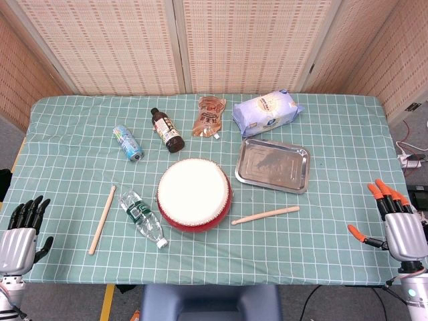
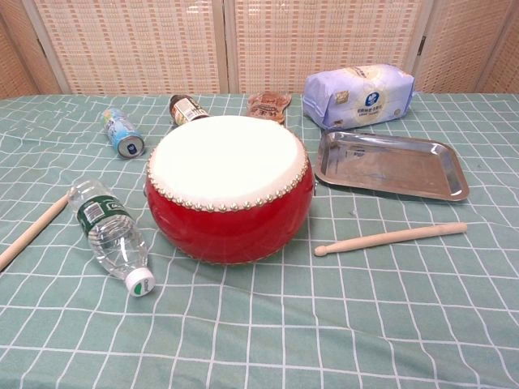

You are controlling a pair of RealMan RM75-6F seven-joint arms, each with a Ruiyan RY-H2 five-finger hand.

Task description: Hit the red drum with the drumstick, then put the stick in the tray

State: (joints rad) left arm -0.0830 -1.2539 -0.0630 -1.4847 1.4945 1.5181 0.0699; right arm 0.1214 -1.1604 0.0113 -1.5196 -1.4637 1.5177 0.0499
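Bright, even light; sharp, soft shadows.

The red drum [image 1: 194, 195] stands upright near the middle of the surface [image 1: 321, 134], its white skin facing up and a row of pale studs ringing the rim. Two pale wooden drumsticks lie flat. The right drumstick [image 1: 265, 215] rests just beside the drum on its right, its rounded tip pointing toward the drum. The left drumstick [image 1: 102, 220] lies well to the drum's left. The steel tray [image 1: 249, 168], rectangular and shiny, sits flat just behind the right drumstick.
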